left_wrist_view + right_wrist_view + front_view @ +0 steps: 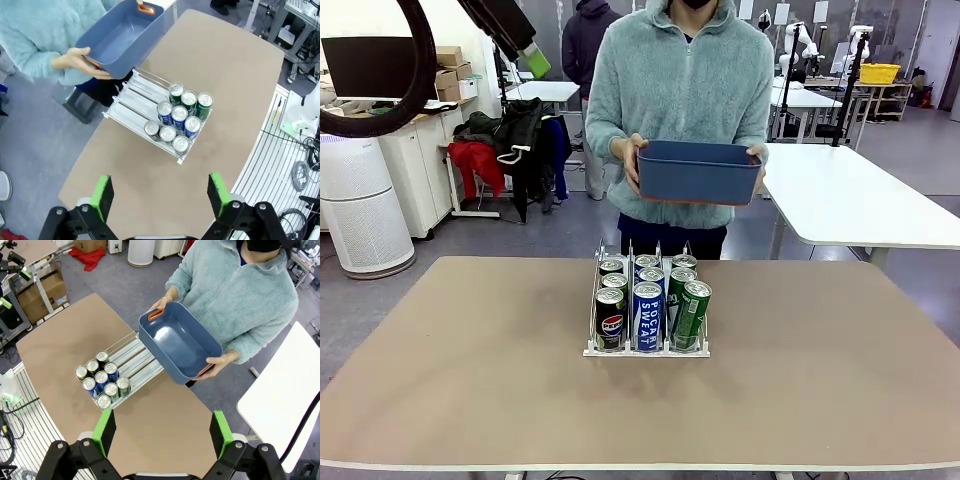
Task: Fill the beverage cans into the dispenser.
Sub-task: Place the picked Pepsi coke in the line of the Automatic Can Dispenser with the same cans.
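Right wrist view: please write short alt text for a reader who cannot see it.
Seen from above, a person holds an empty blue bin with both hands over the far end of a clear dispenser on a brown table. Nine beverage cans fill its near end in three lanes. The right pincer hangs open above the table.

My bench is a tan, rounded-corner table (470,380) standing on a grey floor (520,235). To my left a white cylindrical air purifier (360,205) stands just beside a white cabinet (420,170); on the cabinet sit a black flat monitor (365,65) and brown cardboard boxes (450,72). Dark and red garments (510,145) are heaped in front of a small white table behind it. To my right is a long white table (860,195); well beyond it, a yellow plastic crate (878,73) rests on a far bench. Lighting is even.
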